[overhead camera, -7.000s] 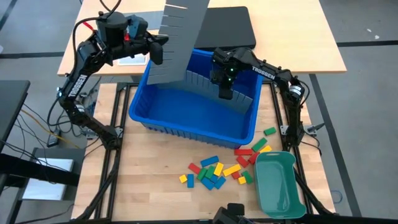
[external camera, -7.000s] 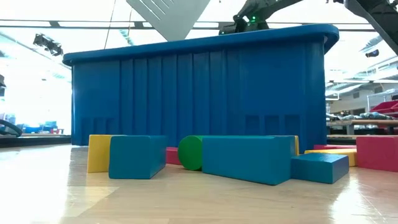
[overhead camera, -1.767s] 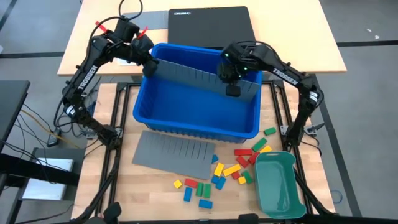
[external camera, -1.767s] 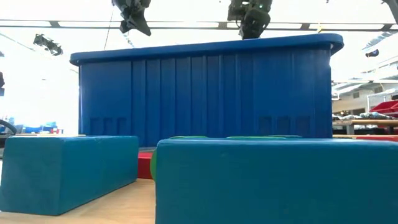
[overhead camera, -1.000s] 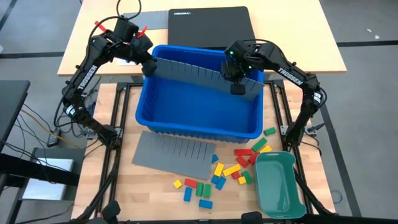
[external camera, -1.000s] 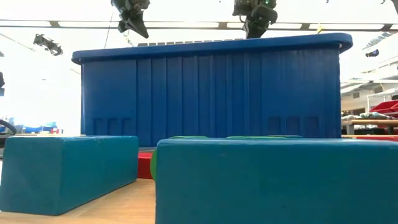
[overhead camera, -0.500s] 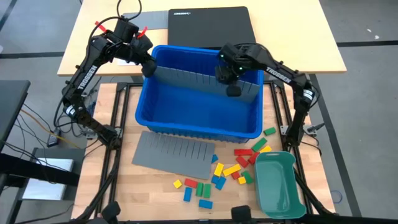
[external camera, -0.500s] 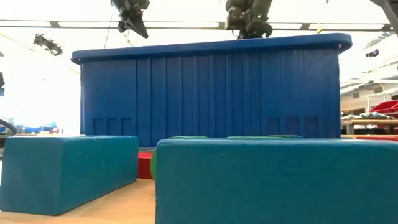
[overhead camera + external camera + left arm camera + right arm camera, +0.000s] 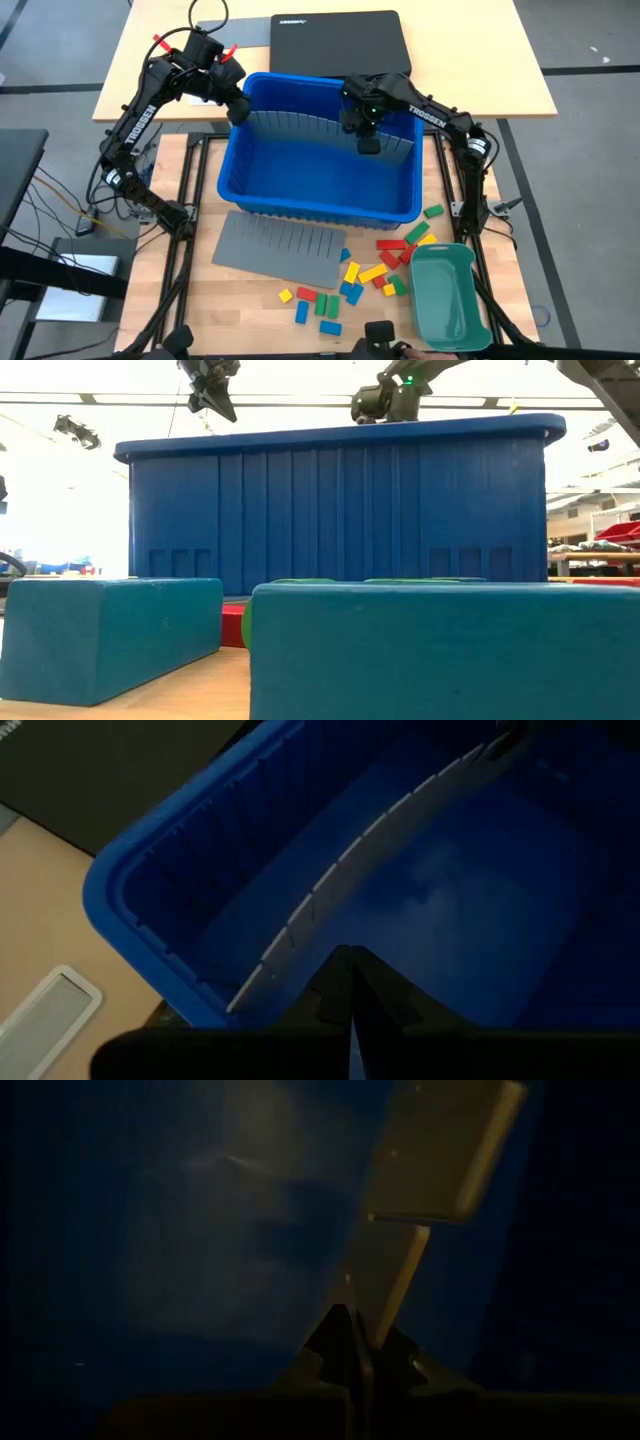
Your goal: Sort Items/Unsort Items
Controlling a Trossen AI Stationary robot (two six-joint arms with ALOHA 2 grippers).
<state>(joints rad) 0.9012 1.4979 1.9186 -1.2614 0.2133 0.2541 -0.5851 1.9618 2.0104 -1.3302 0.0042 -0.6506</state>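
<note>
Blocks (image 9: 345, 283) loose on table, low view blocked by two

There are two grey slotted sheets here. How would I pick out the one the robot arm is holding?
Find the big blue bin in the middle of the table. Inside it, near its far wall, a grey slotted divider stands on edge, pinched by the right gripper. The other grey sheet lies flat on the table, in front of the bin.

A pale wood table (image 9: 520, 70) is standing on grey floor (image 9: 590, 200), while ceiling light strips (image 9: 100, 398) are glowing beyond shelving (image 9: 590, 545).
</note>
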